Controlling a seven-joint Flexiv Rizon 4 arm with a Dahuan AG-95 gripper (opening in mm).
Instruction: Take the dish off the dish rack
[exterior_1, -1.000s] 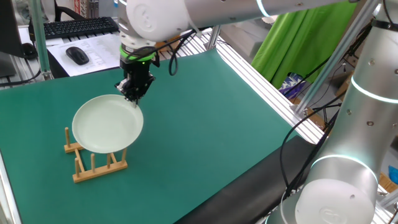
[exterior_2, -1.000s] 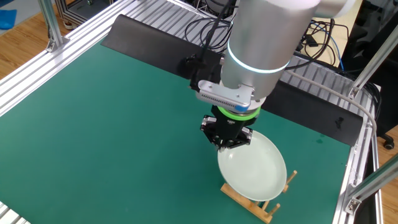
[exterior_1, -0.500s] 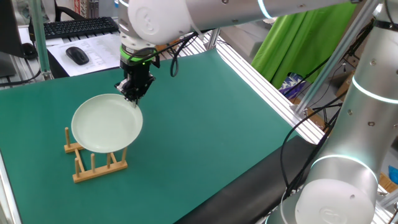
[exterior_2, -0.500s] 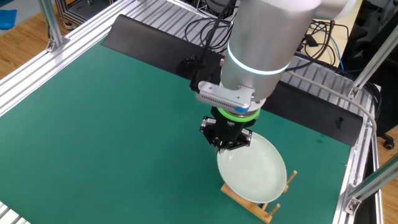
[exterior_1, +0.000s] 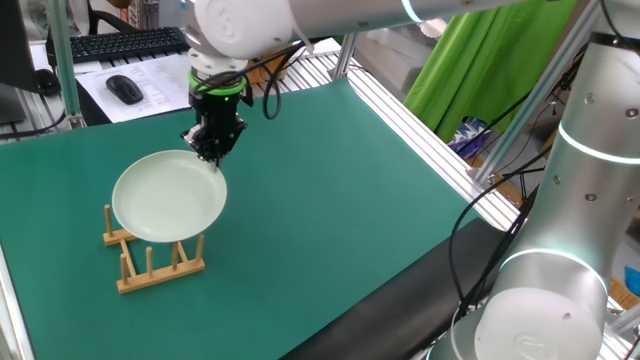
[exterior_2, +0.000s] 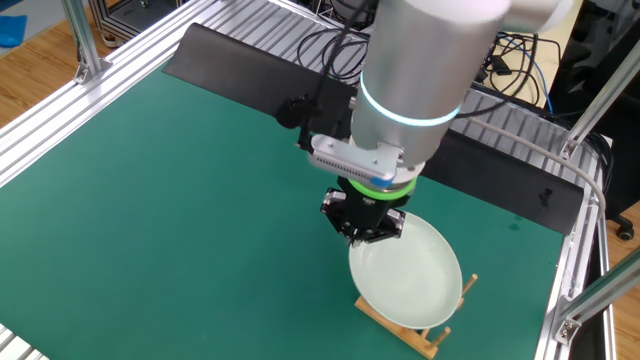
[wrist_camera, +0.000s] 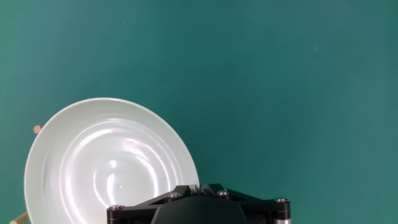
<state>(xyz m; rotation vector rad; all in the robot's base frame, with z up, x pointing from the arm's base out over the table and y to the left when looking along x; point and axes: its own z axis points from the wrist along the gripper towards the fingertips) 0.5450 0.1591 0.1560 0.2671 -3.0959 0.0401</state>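
On green mat, aluminium-framed table

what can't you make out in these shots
- Fingertips on the dish rim: in the hand view the gripper body covers them, and in both fixed views they are too small and dark.
- Rack pegs behind the dish: the dish covers them in every view; the hand view shows only one peg tip at the left.
- Rack's near end in the other fixed view: cut off by the bottom edge.
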